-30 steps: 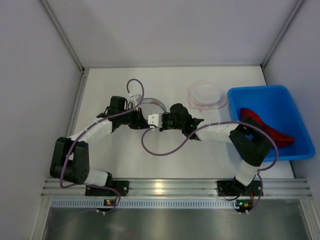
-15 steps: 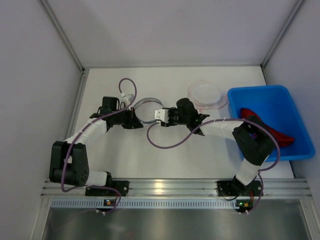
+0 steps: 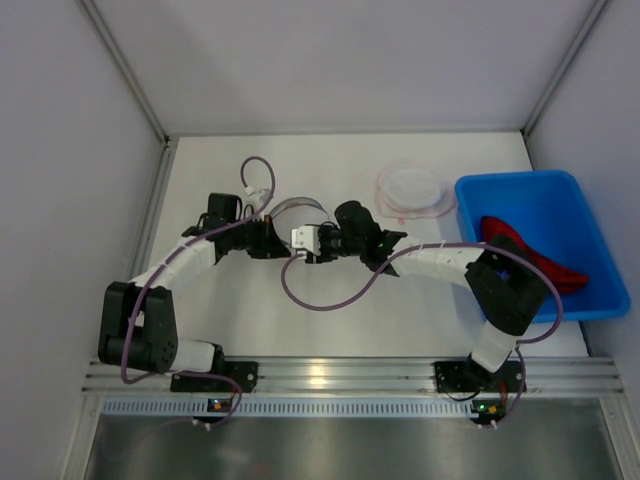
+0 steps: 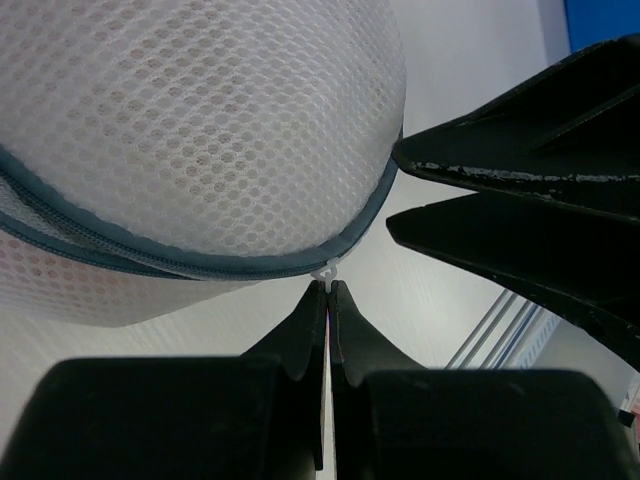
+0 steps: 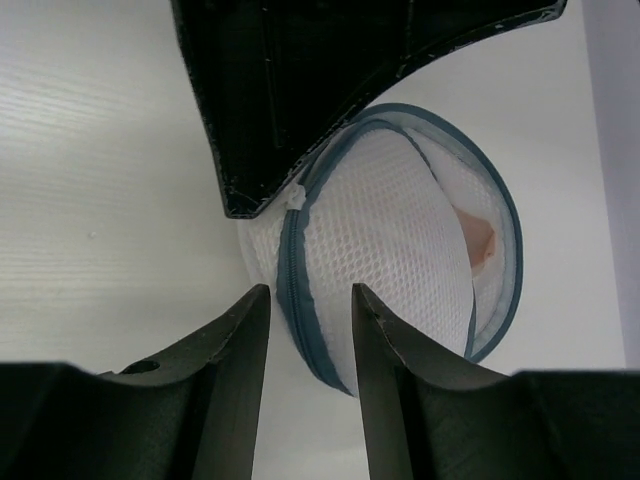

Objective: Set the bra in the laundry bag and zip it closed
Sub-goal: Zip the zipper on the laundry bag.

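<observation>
Pinching the zipper pull (image 4: 325,270) with the left gripper (image 4: 327,292), jaws fully together on the small white tab. Holding the right gripper (image 5: 310,296) apart, gripping nothing, fingers straddling the zippered edge of the laundry bag (image 5: 390,230) without clamping it. Bag location: middle of the table (image 3: 240,320), between the two wrists. Bra (image 5: 481,238) apparently inside, judging from a peach patch showing through the mesh.

Risks:
- Losing the tab: tiny, held only at the very fingertips; any tug off the line of the zipper (image 5: 296,262) likely to pop it out.
- Dragging the whole bag instead of running the slider, with nothing bracing the mesh.
- Snagging mesh or fabric in the slider wherever bulging near the teeth.
- Clipping one gripper against the other; working very close together.

Hard to make out:
- Extent of zipper left open: not clear. Far side of the loop in the right wrist view, and showing between the arms from above.
- Can't confirm the whole garment inside; only one patch showing.
- No idea what the round pink-rimmed item (image 3: 412,190) is. Red cloth (image 3: 535,258) in the blue bin (image 3: 520,183) partly behind the right arm.
</observation>
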